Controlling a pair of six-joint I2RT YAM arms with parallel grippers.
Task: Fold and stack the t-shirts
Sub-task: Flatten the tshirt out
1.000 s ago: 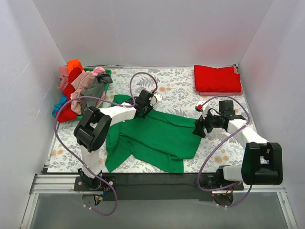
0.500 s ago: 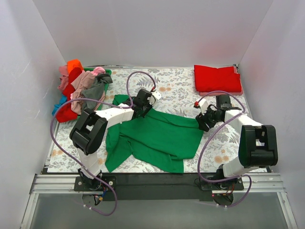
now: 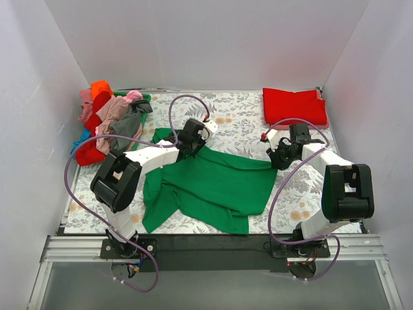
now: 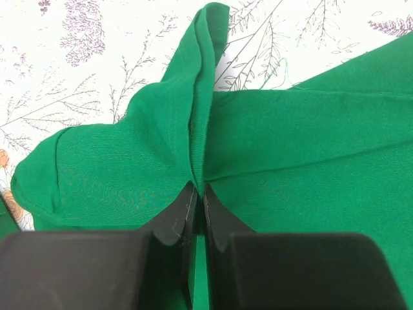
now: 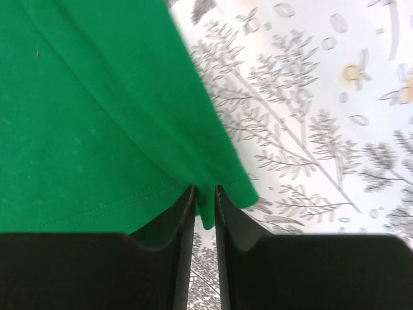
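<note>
**While both tools grip the green t-shirt [image 3: 213, 184], spreading is the step in hand**

Although a red t-shirt [image 3: 293, 106] lies folded at the far right corner of the surface, the green t-shirt lies unfolded and rumpled. It occupies the middle of the surface toward the near edge, on the floral cloth [image 3: 239, 123] that covers it. A pile of t-shirts [image 3: 106, 123] waits at the far left corner, heaped over a basket [image 3: 143, 98].

The left tool [image 4: 197, 194] has its jaws pressed together on a raised ridge of green cloth at the shirt's far left part. The right tool [image 5: 204, 194] has its jaws drawn narrow on the hem corner at the shirt's right edge, and the cloth sits between them.

Judgement: the shirt is being flattened before folding, and no fold has been made in it. At least two shirts appear finished, and most of the task remains.

The next move calls for both tools to draw apart evenly and low, so the cloth pulls taut without lifting the floral cloth. The right tool's bite is shallow, at the very corner, so the hem may slip out under tension. The near left part of the shirt is bunched and will need separate smoothing.
</note>
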